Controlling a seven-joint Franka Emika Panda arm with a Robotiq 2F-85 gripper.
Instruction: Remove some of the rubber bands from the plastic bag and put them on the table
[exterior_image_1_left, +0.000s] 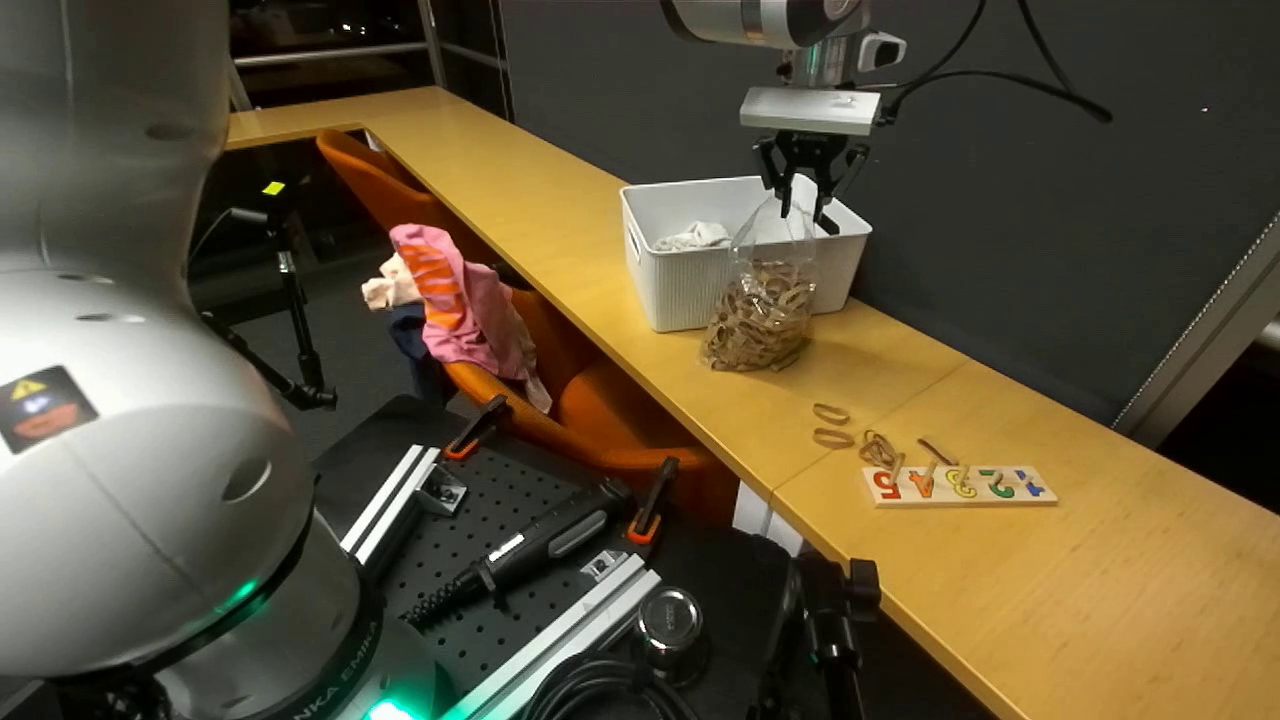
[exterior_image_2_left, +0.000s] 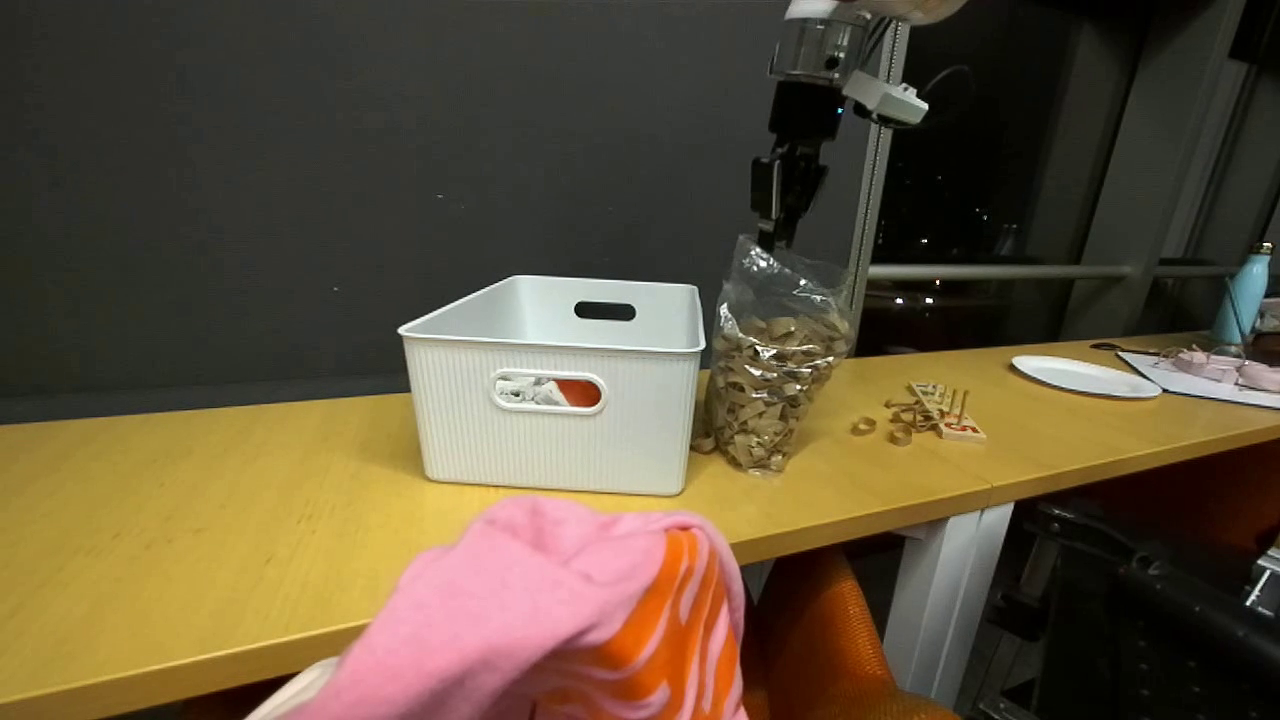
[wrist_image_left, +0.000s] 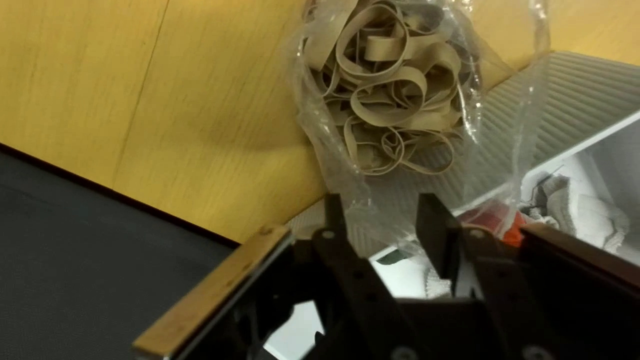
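Across an exterior view runs a long, smooth light-brown wooden worktop (exterior_image_1_left: 590, 280). Right of upper centre sits a white ribbed plastic bin (exterior_image_1_left: 690, 290); then a small clear, crinkly plastic bag (exterior_image_1_left: 765, 285) stands upright just beside it, holding flat tan rubber bands (wrist_image_left: 387, 76). Above its mouth hangs the black two-fingered gripper (exterior_image_1_left: 805, 218), fingers parted with no band between them; whether film touches them is unclear. Toward the lower right, loose tan bands (exterior_image_1_left: 878, 450) lie near a pale wooden number board (exterior_image_1_left: 980, 492).

Drawing out more seems the step in hand. Both fingertips should enter inside the film, descend straight, pinch only top loops and lift slowly; catching film could tip the bag.
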